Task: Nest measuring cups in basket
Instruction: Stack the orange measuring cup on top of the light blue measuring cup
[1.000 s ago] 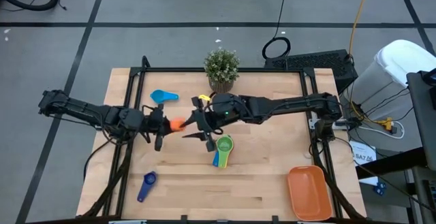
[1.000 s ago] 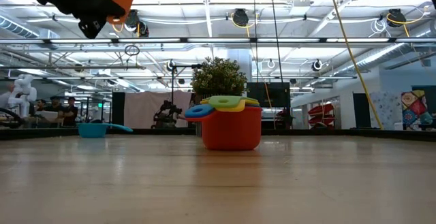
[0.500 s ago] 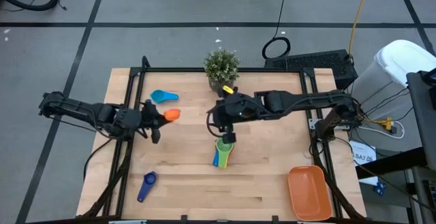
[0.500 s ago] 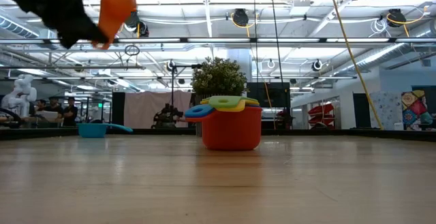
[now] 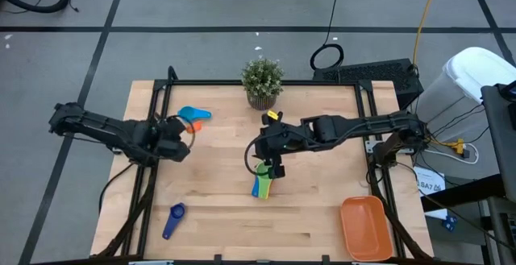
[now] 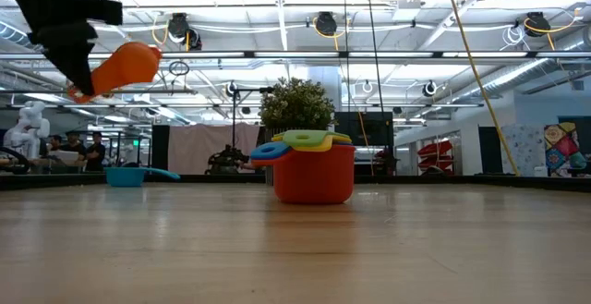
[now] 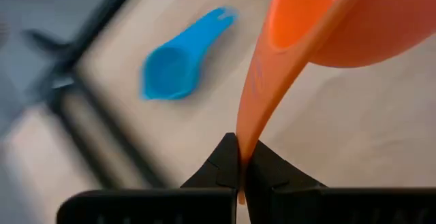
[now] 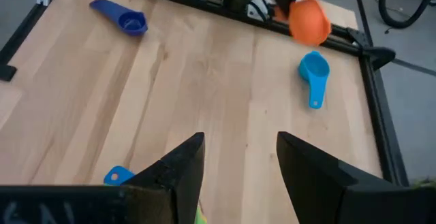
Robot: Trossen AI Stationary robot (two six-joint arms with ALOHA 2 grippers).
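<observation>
- The orange cup, a smooth plastic scoop, hangs above the table, its flat handle pinched in the clamped left gripper, just beside the light blue cup.
- The right gripper hovers over the nested stack near the plant, fingers parted and holding nothing.
- In that stack, the red cup holds yellow, green and blue ones.
- The dark blue cup lies apart, toward the table's front-left corner.
- The shallow orange basket sits well apart from the stack, at the front-right corner.
</observation>
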